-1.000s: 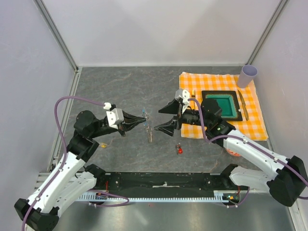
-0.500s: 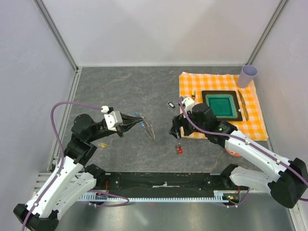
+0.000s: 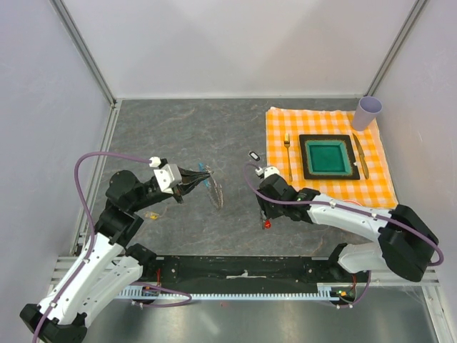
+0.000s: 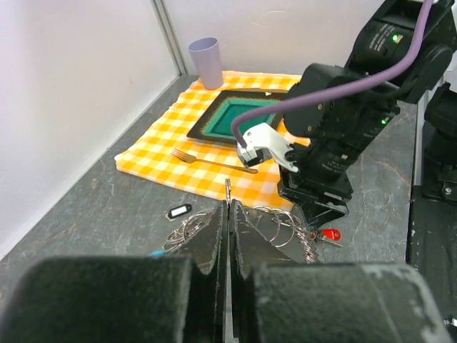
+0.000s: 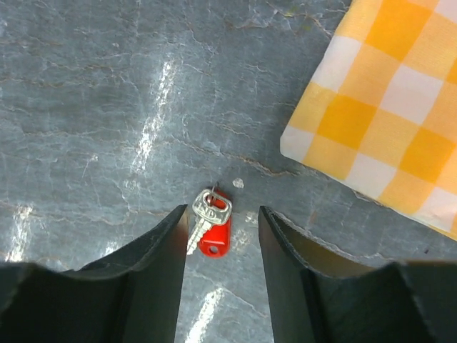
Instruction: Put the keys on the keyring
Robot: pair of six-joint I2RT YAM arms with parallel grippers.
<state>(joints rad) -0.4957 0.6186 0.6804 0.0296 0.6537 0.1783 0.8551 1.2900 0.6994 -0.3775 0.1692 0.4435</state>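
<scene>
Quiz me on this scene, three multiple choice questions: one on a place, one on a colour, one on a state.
1. Where does the red-headed key lie?
A. On the checked cloth
B. On the grey table, between the fingers of the right gripper
C. In the green plate

2. What colour is the cup?
A. Lavender
B. Orange
C. Black

3. How is the left gripper?
A. Wide open
B. Shut on a fork
C. Shut on the keyring

1 B: the right wrist view shows it on bare stone between open jaws.
2 A: pale purple, at the far corner of the cloth.
3 C: its jaws are closed, rings at the tip.
</scene>
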